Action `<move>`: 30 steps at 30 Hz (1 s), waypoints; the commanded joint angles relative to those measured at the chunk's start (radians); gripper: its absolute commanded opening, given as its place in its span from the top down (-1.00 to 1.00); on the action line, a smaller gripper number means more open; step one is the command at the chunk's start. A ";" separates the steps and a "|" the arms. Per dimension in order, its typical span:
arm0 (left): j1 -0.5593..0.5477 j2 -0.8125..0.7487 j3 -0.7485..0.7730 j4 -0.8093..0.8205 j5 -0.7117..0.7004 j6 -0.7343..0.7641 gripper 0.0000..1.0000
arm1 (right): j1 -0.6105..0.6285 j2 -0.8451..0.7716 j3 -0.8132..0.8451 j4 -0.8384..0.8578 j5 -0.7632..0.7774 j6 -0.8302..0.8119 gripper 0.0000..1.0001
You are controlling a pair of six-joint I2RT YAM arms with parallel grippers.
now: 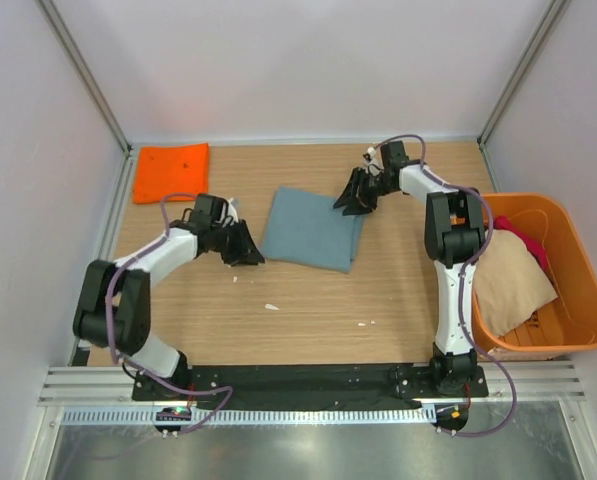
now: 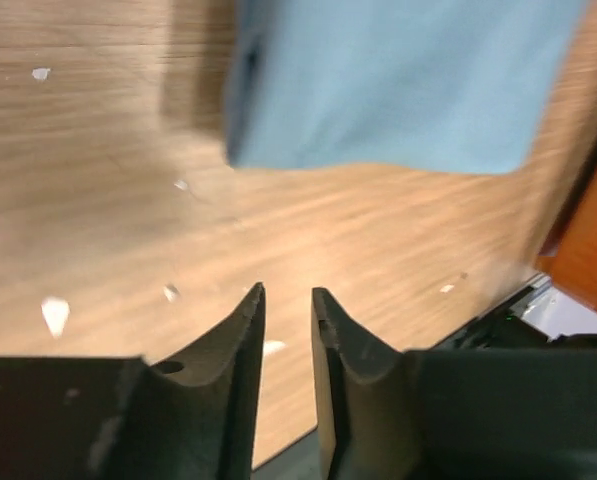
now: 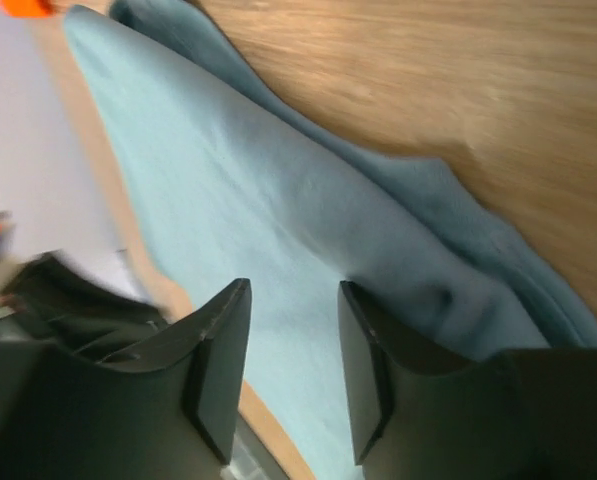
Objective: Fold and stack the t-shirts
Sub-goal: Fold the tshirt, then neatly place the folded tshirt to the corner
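A folded grey-blue t-shirt (image 1: 313, 230) lies flat on the middle of the wooden table. My left gripper (image 1: 246, 245) sits just off its left edge, apart from the cloth. In the left wrist view its jaws (image 2: 288, 292) stand a little apart over bare wood, and the shirt (image 2: 408, 80) lies ahead. My right gripper (image 1: 356, 195) hovers at the shirt's far right corner. Its fingers (image 3: 294, 285) are open above the cloth (image 3: 278, 200), with nothing pinched. A folded orange t-shirt (image 1: 171, 172) lies at the far left corner.
An orange plastic tub (image 1: 538, 199) stands at the right edge, holding a beige shirt (image 1: 513, 280) and a red one (image 1: 526, 240). Small white specks (image 1: 271, 306) dot the wood. Metal frame posts and walls close in the back and sides.
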 commanded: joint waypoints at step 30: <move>0.349 -0.532 0.147 -0.640 -0.645 -0.353 -0.33 | 0.922 -0.198 -0.055 -0.102 1.379 -0.744 -0.50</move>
